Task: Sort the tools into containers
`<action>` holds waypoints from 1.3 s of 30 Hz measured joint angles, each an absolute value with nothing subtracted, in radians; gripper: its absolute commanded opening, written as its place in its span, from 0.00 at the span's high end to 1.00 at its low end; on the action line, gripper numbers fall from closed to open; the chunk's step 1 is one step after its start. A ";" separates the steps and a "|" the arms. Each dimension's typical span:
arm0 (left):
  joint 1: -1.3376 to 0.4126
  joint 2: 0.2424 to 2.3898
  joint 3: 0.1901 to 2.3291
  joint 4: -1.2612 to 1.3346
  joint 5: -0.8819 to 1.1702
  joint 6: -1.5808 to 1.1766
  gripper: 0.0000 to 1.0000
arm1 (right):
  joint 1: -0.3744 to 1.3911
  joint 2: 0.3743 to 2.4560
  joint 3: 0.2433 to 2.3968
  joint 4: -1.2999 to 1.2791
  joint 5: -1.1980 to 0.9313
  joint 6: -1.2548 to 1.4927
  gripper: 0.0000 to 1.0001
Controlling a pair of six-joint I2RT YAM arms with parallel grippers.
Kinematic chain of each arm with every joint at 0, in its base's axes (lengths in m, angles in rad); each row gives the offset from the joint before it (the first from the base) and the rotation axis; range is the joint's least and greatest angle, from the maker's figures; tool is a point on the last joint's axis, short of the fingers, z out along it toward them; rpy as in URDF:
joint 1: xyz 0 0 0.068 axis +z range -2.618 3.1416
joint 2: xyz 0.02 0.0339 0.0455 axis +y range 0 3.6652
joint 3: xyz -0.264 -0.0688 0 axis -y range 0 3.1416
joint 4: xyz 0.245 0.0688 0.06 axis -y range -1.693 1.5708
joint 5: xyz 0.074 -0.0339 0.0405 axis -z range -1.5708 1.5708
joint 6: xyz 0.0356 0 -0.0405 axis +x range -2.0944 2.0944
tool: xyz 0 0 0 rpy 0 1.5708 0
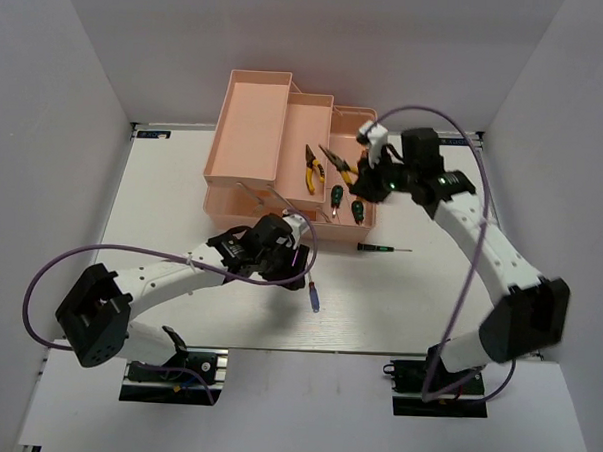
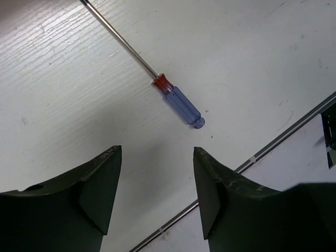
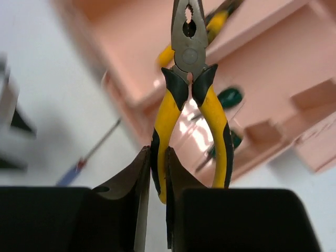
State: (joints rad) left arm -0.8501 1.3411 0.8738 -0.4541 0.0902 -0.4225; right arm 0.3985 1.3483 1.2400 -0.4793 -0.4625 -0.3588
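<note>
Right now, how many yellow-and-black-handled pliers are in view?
2. One pair of pliers lies in the middle tray of the peach-pink plastic toolbox; a second pair of pliers is clamped by one handle in the right gripper. Others may be hidden.

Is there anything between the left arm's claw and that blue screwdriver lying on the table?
No. In the left wrist view, only bare white table lies between the left gripper and the blue screwdriver.

Toolbox (image 1: pixel 248 124) at tabletop (image 1: pixel 162 210) rear, pliers (image 1: pixel 312 170) in its middle tray; long screwdriver (image 1: pixel 313 298) and short screwdriver (image 1: pixel 376 247) lie before it.
</note>
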 measured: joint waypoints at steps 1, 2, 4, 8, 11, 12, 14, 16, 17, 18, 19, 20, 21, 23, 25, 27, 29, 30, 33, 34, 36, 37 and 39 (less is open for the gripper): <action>-0.853 1.350 0.873 -0.447 0.091 -0.422 0.33 | 0.399 1.415 1.311 -0.461 -0.445 -0.313 1.00; -0.855 1.359 0.871 -0.439 0.093 -0.422 0.33 | 0.400 1.481 1.382 -0.445 -0.432 -0.263 1.00; -0.860 1.370 0.863 -0.427 0.094 -0.422 0.33 | 0.403 1.627 1.547 -0.419 -0.414 -0.150 1.00; -0.868 1.389 0.857 -0.417 0.096 -0.422 0.33 | 0.404 1.845 1.823 -0.371 -0.420 0.111 1.00; -0.874 1.391 0.857 -0.405 0.097 -0.424 0.33 | 0.403 1.959 1.960 -0.299 -0.464 0.319 1.00; -0.876 1.392 0.857 -0.400 0.097 -0.426 0.30 | 0.404 1.984 1.982 -0.278 -0.479 0.376 1.00; -0.881 1.398 0.857 -0.385 0.096 -0.431 0.26 | 0.406 2.024 2.004 -0.241 -0.511 0.482 1.00; -0.885 1.412 0.857 -0.378 0.094 -0.439 0.25 | 0.408 2.052 2.004 -0.220 -0.536 0.560 1.00; -0.886 1.422 0.857 -0.376 0.092 -0.444 0.25 | 0.408 2.064 2.000 -0.208 -0.547 0.592 1.00; -0.888 1.437 0.857 -0.372 0.092 -0.447 0.25 | 0.408 2.075 1.994 -0.202 -0.558 0.617 0.99; -0.889 1.452 0.857 -0.367 0.091 -0.451 0.25 | 0.409 2.083 1.980 -0.187 -0.567 0.638 0.94; -0.890 1.471 0.857 -0.364 0.090 -0.454 0.25 | 0.410 2.085 1.963 -0.174 -0.577 0.653 0.87; -0.891 1.488 0.858 -0.363 0.089 -0.457 0.23 | 0.409 2.090 1.946 -0.168 -0.587 0.668 0.79; -0.893 1.529 0.863 -0.363 0.085 -0.462 0.23 | 0.407 2.103 1.927 -0.156 -0.610 0.690 0.63; -0.897 1.563 0.876 -0.366 0.084 -0.465 0.23 | 0.403 2.116 1.920 -0.136 -0.631 0.702 0.53; -0.899 1.585 0.897 -0.370 0.082 -0.467 0.23 | 0.398 2.118 1.919 -0.122 -0.653 0.705 0.50; -0.900 1.598 0.920 -0.369 0.083 -0.469 0.23 | 0.390 2.115 1.920 -0.094 -0.680 0.704 0.48; -0.900 1.600 0.931 -0.366 0.083 -0.469 0.23 | 0.386 2.112 1.920 -0.086 -0.693 0.703 0.46; -0.900 1.600 0.958 -0.358 0.087 -0.471 0.23 | 0.371 2.093 1.917 -0.083 -0.726 0.670 0.35; -0.900 1.601 0.966 -0.355 0.089 -0.472 0.23 | 0.364 2.076 1.913 -0.093 -0.730 0.652 0.22; -0.901 1.613 0.982 -0.355 0.091 -0.472 0.23 | 0.344 2.024 1.878 -0.129 -0.724 0.580 0.10; -0.902 1.627 0.994 -0.356 0.091 -0.473 0.23 | 0.329 1.982 1.847 -0.150 -0.717 0.530 0.10; -0.906 1.663 1.017 -0.362 0.092 -0.476 0.23 | 0.296 1.899 1.772 -0.188 -0.701 0.445 0.10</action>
